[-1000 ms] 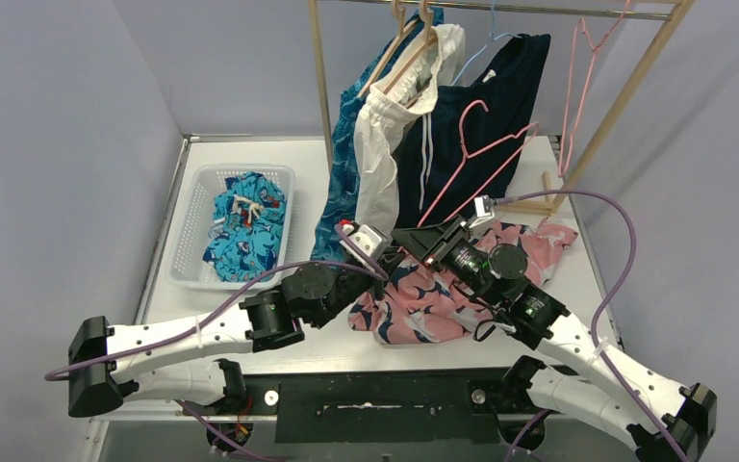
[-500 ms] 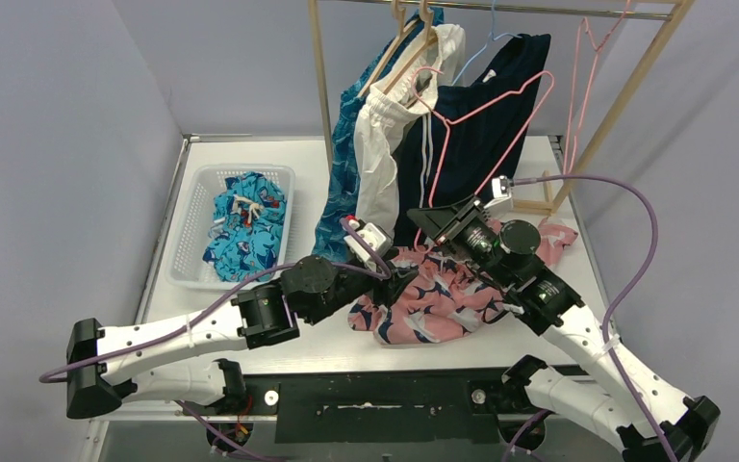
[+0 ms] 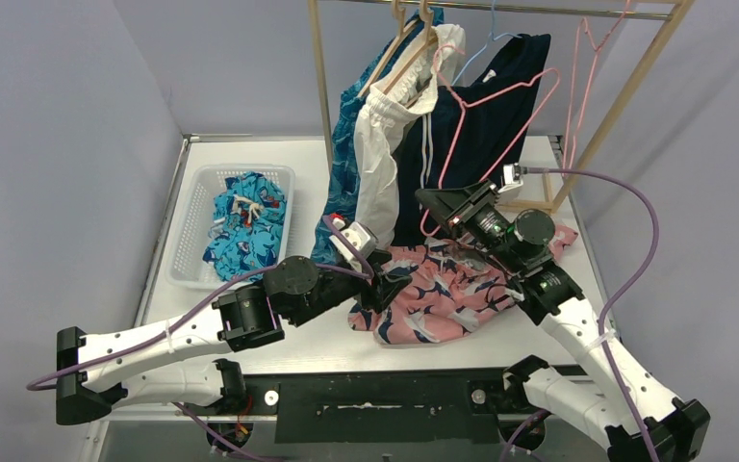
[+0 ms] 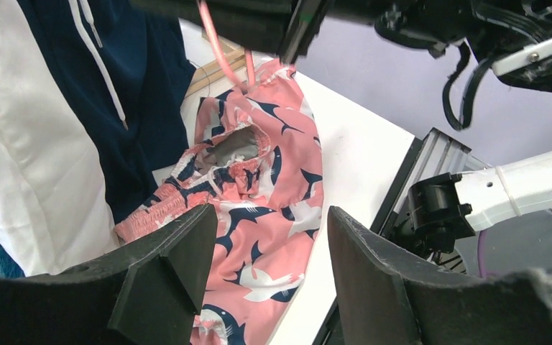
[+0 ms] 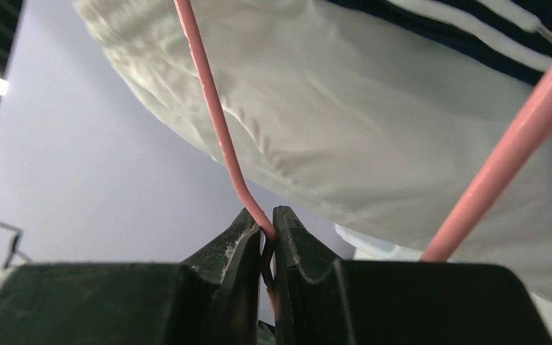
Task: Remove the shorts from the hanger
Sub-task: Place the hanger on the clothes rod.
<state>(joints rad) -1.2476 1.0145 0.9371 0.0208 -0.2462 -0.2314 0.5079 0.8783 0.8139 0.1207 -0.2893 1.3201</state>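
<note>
**Carry the bare hanger clear, leave the shorts where they lie**

The pink-and-navy bird-print shorts [image 4: 273, 187] lie crumpled on the surface [image 4: 359, 144], directly below and ahead of your left pincer [image 4: 266, 244]. From the top view they appear to be off the pink hanger [image 5: 214, 108], so the step in hand looks like parting the two for good.

Raise the hanger straight away from the fabric. Its lower end hangs just above the waistband, and a sideways drag could hook it again. Watch the white shorts [image 5: 402, 129] and the navy shorts [image 3: 471, 144] close above and behind your right pincer [image 5: 267, 237]; their drawstrings could snag the wire.

Your right pincer is clenched on the thin hanger wire, which is nipped right at the fingertips, a slim hold, so move gently.

Your left pincer is released, its jaws standing well apart with nothing between them, hovering over the shorts without touching them.
</note>
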